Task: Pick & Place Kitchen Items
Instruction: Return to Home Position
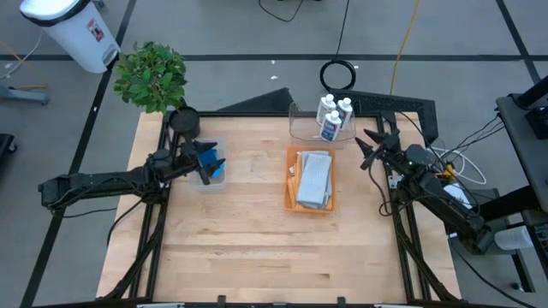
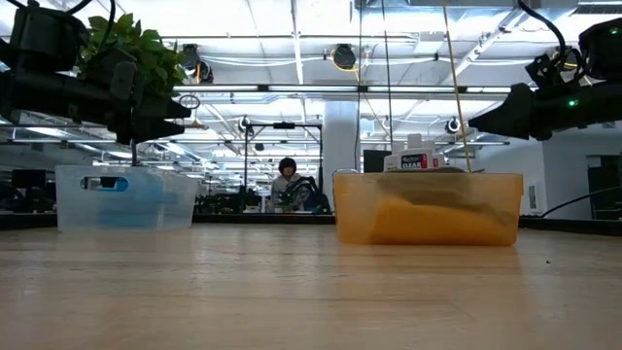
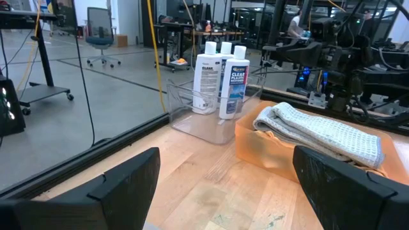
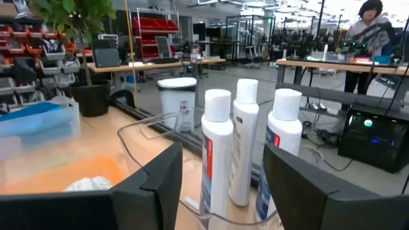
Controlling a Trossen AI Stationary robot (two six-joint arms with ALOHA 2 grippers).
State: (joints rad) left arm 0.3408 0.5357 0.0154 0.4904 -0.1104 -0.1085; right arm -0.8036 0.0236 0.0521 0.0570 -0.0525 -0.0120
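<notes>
From above, the left gripper (image 1: 204, 161) hangs over the sponge bin (image 1: 199, 184), where blue sponges (image 1: 214, 168) lie. The right gripper (image 1: 368, 148) hovers just beside the bottle bin (image 1: 300, 130), which holds three white bottles (image 1: 334, 115). Grey cloths (image 1: 314, 178) lie folded in the orange tray (image 1: 310, 209) between the two arms. Everything looks sorted, so I judge the only step left is drawing both arms back to rest. Each should rise first, clear of the bin walls, and only then retreat, so nothing gets tipped.

At table height, both arms sit above the bins and touch nothing. The word "CLEAR" can be read on a bottle behind the tray. A person (image 2: 287, 180) sits far off in the room.

From the left wrist, its fingers (image 3: 121, 185) are spread wide with nothing between them. The nearest bottle's blue label reads "CLEAR PLASTIC"; the finer print is too small to read.

From the right wrist, its fingers (image 4: 150, 188) are only partly open and empty, with the bottles upright just ahead. No writing on their labels can be read from here.
</notes>
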